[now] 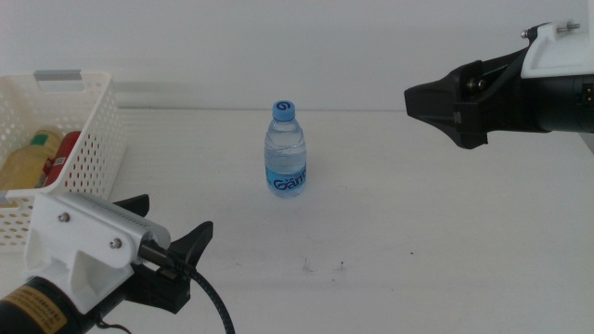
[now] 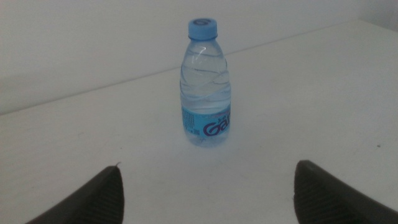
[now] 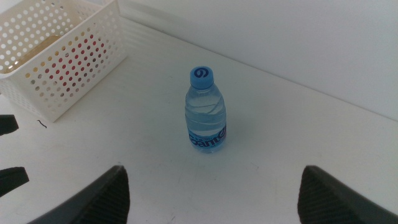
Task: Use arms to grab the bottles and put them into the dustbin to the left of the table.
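The clear blue-capped water bottle (image 1: 286, 150) stands upright mid-table; it also shows in the left wrist view (image 2: 206, 84) and the right wrist view (image 3: 205, 112). The white dustbin (image 1: 88, 139) sits at the left edge and holds the yellow tea bottle (image 1: 23, 165) and the red can (image 1: 61, 156). My left gripper (image 1: 176, 227) is open and empty, low at the front left, its jaws pointing at the water bottle from a distance (image 2: 208, 165). My right gripper (image 1: 432, 111) is open and empty, raised at the right, well apart from the bottle (image 3: 212, 168).
The white table (image 1: 390, 232) has a few small dark specks in front of the bottle. In the right wrist view the dustbin (image 3: 62, 62) is at the far left, with the left gripper's jaw tips at the picture's edge.
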`<state>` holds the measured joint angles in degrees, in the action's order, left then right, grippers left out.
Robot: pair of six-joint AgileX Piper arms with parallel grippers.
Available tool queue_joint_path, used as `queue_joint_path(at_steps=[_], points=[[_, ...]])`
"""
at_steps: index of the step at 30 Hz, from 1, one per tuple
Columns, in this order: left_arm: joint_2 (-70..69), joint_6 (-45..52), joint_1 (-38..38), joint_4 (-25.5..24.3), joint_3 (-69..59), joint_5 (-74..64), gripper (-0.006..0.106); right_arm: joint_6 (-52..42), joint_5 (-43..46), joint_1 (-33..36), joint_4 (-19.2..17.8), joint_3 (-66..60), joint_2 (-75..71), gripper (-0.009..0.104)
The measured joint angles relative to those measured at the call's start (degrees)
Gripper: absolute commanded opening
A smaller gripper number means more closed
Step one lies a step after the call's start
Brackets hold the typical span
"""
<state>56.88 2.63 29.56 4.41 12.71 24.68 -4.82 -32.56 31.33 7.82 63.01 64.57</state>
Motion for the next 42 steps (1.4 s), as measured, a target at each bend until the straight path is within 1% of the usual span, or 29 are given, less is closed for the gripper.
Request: queue_joint_path(at_steps=[3,6,9,14,18,26,34,42], points=[[0.8,0.2,0.0,-0.1,-0.1,1.8,0.094,0.0,0.0,0.0,0.0,0.0,0.0,0.082],[5.2,0.3,0.0,-0.9,-0.1,7.0,0.094,0.0,0.0,0.0,0.0,0.0,0.0,0.082],[14.2,-0.1,0.0,-1.5,-0.1,14.4,0.094,0.0,0.0,0.0,0.0,0.0,0.0,0.082],[29.2,-1.6,0.1,-3.1,0.6,34.0,0.094,0.0,0.0,0.0,0.0,0.0,0.0,0.082],[37.9,-3.5,0.1,-3.8,4.1,40.9,0.094,0.0,0.0,0.0,0.0,0.0,0.0,0.082],[50.4,-4.6,0.1,-7.7,17.3,40.8,0.094,0.0,0.0,0.0,0.0,0.0,0.0,0.082],[59.1,-4.9,-0.5,-7.9,27.4,38.4,0.094,0.0,0.0,0.0,0.0,0.0,0.0,0.082],[63.4,-5.7,-2.8,-8.5,33.5,36.0,0.094,0.0,0.0,0.0,0.0,0.0,0.0,0.082]])
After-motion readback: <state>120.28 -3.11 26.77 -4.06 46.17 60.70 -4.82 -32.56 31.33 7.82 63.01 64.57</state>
